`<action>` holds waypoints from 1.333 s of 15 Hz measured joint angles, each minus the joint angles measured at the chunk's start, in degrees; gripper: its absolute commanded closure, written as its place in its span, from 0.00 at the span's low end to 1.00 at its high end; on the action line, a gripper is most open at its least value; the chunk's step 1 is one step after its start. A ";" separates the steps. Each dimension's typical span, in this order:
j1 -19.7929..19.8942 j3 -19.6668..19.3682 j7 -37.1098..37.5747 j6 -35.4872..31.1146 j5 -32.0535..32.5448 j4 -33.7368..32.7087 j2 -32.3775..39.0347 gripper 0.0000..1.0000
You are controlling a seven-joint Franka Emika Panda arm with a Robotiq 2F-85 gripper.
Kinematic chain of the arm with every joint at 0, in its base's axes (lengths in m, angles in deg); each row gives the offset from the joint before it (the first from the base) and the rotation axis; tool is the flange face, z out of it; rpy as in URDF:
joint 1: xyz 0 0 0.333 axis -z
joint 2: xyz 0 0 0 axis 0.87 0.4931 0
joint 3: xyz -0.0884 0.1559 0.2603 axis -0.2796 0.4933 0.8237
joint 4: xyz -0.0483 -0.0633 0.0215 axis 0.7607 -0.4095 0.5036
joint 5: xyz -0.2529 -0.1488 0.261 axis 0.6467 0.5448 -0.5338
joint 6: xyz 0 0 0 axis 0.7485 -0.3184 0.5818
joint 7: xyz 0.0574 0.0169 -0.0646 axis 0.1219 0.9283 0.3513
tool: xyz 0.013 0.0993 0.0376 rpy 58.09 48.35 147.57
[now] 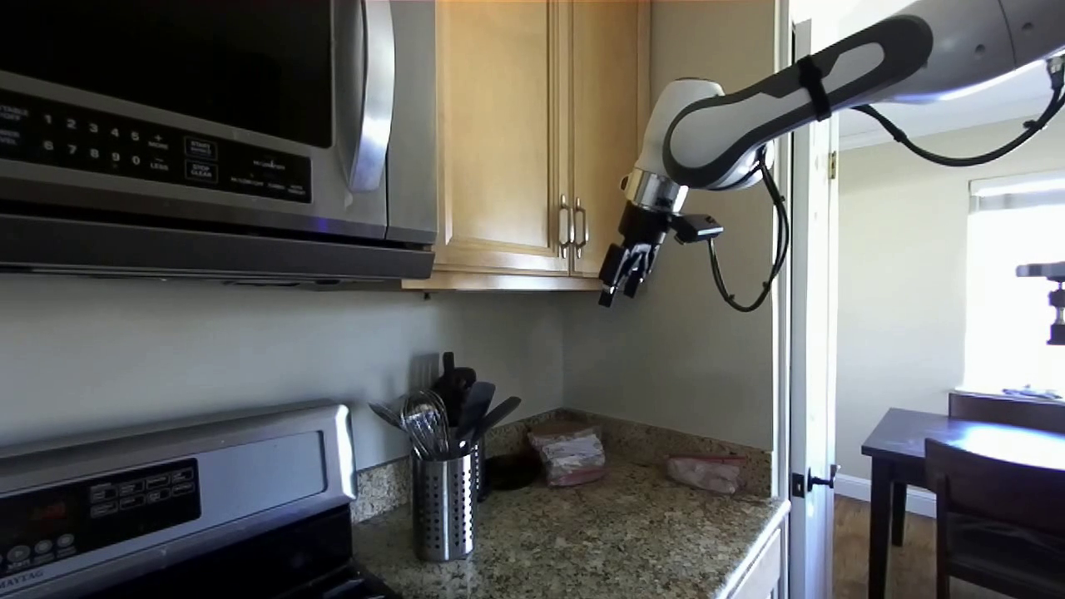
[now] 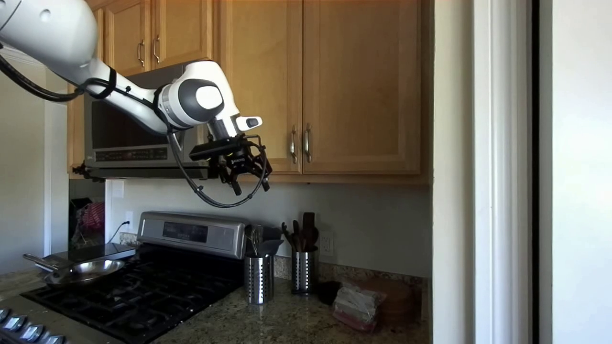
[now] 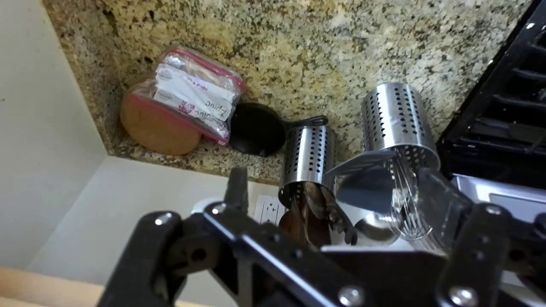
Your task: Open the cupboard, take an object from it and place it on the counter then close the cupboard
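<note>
The cupboard (image 2: 362, 86) is shut and my gripper (image 2: 252, 187) hangs near it, jaws apart, holding nothing, so I'd judge every step is left. I can't make out the object; perhaps it's inside. The speckled counter (image 1: 599, 541) carries utensil holders (image 1: 443, 509) and bags (image 1: 572, 456); past the door (image 1: 815, 374), a table (image 1: 905, 431).

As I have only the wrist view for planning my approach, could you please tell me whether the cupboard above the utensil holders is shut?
Observer: Yes, both exterior views show the cupboard shut.
Operator: Thank you; what might I pull on to open it?
Observer: Probably its silver handles, which sit side by side near its bottom edge.
Operator: Am I touching either of them?
Observer: No, in both exterior views the gripper is apart from them.
</note>
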 measured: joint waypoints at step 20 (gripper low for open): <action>4.65 -5.63 2.53 -19.66 -3.11 -14.14 10.15 0.00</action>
